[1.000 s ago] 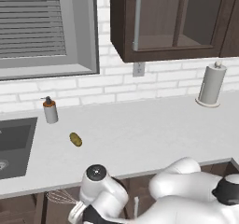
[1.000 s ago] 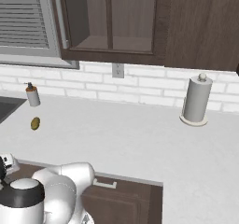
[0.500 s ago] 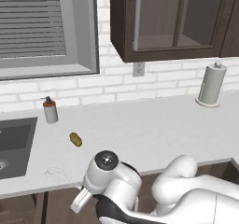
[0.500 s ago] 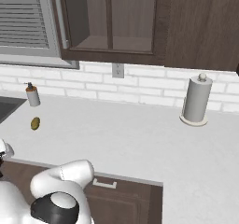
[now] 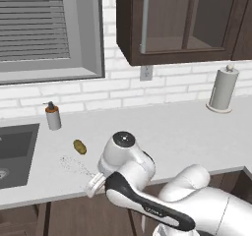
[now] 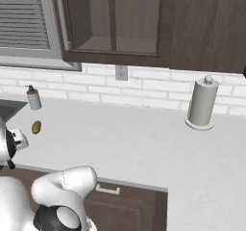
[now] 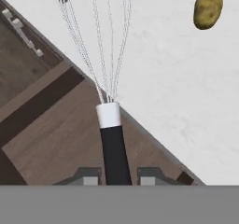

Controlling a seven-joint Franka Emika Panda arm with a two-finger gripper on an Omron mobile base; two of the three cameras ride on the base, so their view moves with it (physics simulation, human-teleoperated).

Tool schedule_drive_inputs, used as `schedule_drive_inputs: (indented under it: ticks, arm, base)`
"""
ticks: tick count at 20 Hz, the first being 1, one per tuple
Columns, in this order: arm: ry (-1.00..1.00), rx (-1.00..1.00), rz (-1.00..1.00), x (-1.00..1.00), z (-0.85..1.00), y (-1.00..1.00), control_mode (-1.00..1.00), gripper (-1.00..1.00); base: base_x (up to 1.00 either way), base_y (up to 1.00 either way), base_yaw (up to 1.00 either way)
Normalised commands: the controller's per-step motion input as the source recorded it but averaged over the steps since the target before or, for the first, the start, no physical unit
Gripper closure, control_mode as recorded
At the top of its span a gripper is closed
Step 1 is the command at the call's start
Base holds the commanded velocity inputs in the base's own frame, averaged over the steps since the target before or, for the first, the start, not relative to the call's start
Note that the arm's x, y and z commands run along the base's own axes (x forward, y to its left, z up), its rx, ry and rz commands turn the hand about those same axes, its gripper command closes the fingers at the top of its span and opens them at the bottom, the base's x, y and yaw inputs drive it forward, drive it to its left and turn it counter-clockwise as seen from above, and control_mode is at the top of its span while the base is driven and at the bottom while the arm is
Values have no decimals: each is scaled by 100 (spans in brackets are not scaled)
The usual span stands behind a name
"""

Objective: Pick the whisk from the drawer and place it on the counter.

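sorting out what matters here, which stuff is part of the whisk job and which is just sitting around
Part of the job:
whisk, held by its black handle in the claw
drawer, open below
counter

Just lying about:
potato
soap dispenser
paper towel roll
sink
wall cabinet

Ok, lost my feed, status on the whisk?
End effector shut on whisk handle. Wire head over the counter top, handle still above the open drawer. Potato lies off to the side.
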Motion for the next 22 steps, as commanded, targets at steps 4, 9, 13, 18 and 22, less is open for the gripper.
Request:
schedule_drive_inputs:
  ticks: [4, 9, 13, 18, 22]
  arm:
    - [6, 0, 0, 100, -16, -1, -100, 100]
    - [1, -1, 0, 86, -35, 0, -100, 100]
    - [0, -6, 0, 57, -46, 10, -100, 100]
    - [0, -12, 0, 10, -44, 20, -100, -100]
    - [0, -10, 0, 0, -21, 11, -100, -100]
  base:
    - [0, 0, 0]
    - [0, 0, 0]
    - [0, 0, 0]
    - [0, 0, 0]
    - [0, 0, 0]
